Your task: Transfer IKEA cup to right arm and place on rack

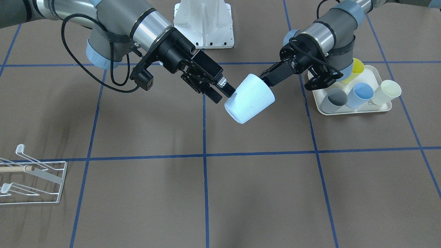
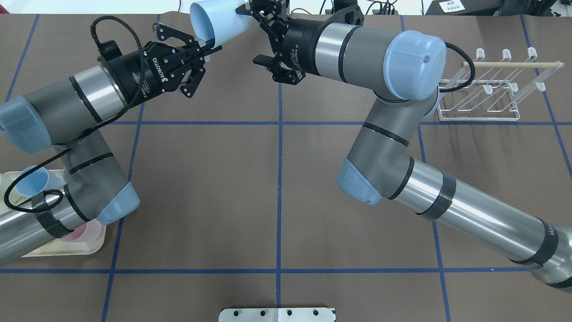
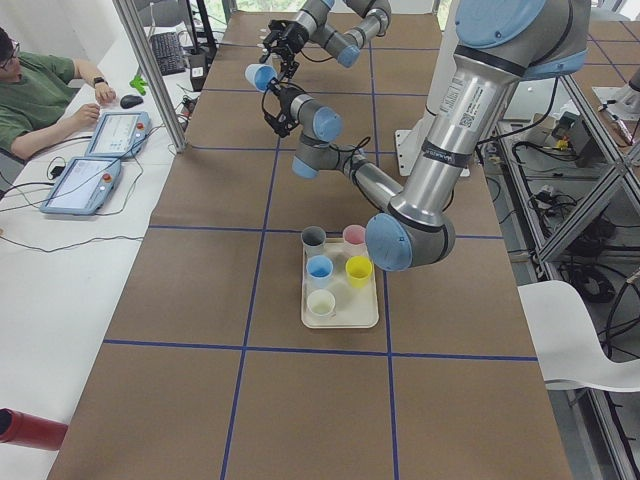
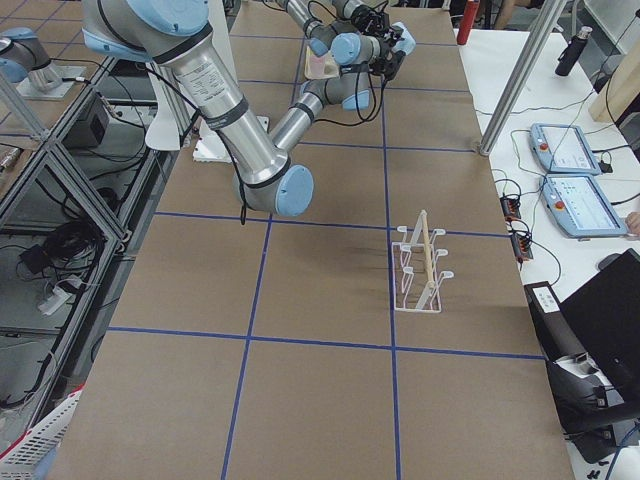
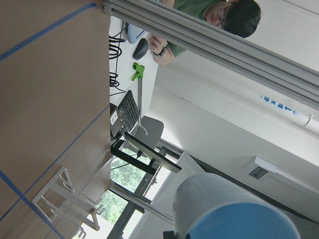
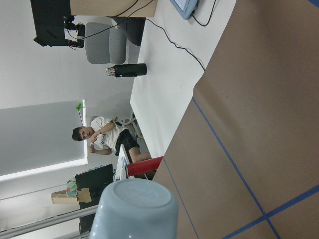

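The pale blue IKEA cup [image 1: 249, 100] hangs tilted in the air over the table's middle, far side, mouth towards my left arm. My left gripper [image 1: 266, 78] is shut on the cup's rim, one finger inside the mouth in the overhead view [image 2: 211, 44]. My right gripper [image 1: 223, 93] is open at the cup's base end, one finger against its side; it also shows in the overhead view [image 2: 252, 33]. The cup's base fills the bottom of the right wrist view [image 6: 134, 209]. The white wire rack [image 2: 487, 89] with its wooden rod stands by my right arm.
A cream tray [image 1: 351, 110] holds grey, blue, cream and yellow cups under my left arm; a pink cup also shows on it in the exterior left view [image 3: 340, 322]. The robot's white base [image 1: 204, 24] is at the rear. Operators sit beyond the table's far edge.
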{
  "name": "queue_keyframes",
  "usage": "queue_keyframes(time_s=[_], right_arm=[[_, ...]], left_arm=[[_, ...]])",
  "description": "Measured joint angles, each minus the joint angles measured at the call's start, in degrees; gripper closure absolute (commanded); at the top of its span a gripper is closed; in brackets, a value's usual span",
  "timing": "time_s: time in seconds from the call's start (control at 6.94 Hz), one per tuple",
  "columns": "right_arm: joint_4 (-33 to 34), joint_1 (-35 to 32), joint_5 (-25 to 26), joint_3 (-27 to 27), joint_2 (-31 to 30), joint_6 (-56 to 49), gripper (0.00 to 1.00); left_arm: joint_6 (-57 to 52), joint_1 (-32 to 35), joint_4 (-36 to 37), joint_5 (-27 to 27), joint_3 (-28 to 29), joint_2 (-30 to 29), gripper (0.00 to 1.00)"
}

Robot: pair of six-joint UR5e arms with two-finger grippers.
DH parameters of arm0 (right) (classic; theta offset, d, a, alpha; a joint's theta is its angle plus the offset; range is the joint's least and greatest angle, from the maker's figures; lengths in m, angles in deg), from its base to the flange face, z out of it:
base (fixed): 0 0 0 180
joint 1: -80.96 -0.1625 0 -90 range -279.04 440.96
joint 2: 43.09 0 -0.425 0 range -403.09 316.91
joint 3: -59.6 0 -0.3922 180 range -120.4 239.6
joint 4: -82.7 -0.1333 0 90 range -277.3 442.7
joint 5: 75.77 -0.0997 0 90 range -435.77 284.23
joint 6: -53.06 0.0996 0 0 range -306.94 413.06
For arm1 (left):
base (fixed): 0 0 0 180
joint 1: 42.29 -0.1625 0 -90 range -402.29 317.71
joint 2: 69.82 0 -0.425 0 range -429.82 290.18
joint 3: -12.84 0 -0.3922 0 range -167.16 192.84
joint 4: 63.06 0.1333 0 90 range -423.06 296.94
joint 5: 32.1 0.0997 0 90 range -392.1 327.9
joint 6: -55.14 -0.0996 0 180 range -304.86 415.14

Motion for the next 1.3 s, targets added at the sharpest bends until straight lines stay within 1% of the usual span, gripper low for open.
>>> queue_keyframes(time_s=[0.86,1.3], right_arm=[[-0.11,-0.02,0.78,-0.06,-0.01,0.06,0.0],[-0.11,0.06,0.88,-0.09,-0.01,0.06,0.0]], left_arm=[[-0.05,-1.6,0.17,0.49,-0.15,-0.45,1.0],[-0.43,-3.46,0.37,2.55,-0.18,-1.46,1.0]])
